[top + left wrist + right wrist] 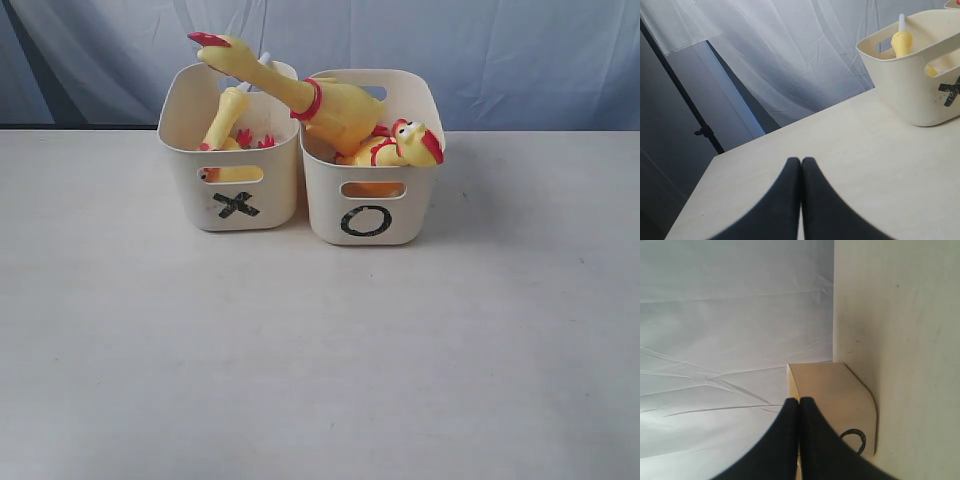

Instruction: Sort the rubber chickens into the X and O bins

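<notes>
Two cream bins stand side by side at the back of the table. The X bin [232,205] on the left holds a slim yellow chicken [227,115] and red feet [252,139]. The O bin [368,215] holds a big chicken [330,105] whose neck stretches over the X bin, and a smaller chicken head [415,142]. Neither arm shows in the exterior view. My left gripper [801,161] is shut and empty, well away from the X bin [910,85], where a rounded yellow end with a white tube [901,40] sticks up. My right gripper [799,400] is shut, empty, with the O bin [837,400] beyond it.
A pale wrinkled curtain [500,50] hangs behind the table. The cream tabletop [320,360] spreads wide in front of the bins. A dark stand pole [690,110] rises past the table's edge in the left wrist view.
</notes>
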Controlling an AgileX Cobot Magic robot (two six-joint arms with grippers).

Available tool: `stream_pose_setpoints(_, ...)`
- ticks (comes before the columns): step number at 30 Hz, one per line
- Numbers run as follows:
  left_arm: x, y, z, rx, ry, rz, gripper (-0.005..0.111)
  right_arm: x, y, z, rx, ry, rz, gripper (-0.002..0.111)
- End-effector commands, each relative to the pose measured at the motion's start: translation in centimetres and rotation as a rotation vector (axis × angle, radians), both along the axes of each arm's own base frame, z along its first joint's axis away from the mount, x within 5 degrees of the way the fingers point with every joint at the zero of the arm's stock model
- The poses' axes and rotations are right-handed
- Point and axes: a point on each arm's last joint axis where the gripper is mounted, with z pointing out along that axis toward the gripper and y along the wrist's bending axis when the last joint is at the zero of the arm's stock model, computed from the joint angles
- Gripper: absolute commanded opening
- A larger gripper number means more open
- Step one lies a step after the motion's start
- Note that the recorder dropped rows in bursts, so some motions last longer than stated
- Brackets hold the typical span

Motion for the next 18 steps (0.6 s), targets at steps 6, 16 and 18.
stream_pose_setpoints(6, -0.03, 0.03, 0.06, -0.003, -0.014, 0.006, 0.0, -0.03, -0.05, -0.07, -0.014, 0.0, -0.004, 0.0)
stream_pose_setpoints(16, -0.03, 0.03, 0.04, -0.003, -0.012, 0.006, 0.0, -0.02, -0.04, -0.01, -0.014, -0.006, -0.003, 0.0)
stream_pose_setpoints(18, -0.03, 0.03, 0.04, -0.003, -0.012, 0.006, 0.0, -0.03, -0.04, -0.02, -0.022, -0.005, -0.002, 0.0)
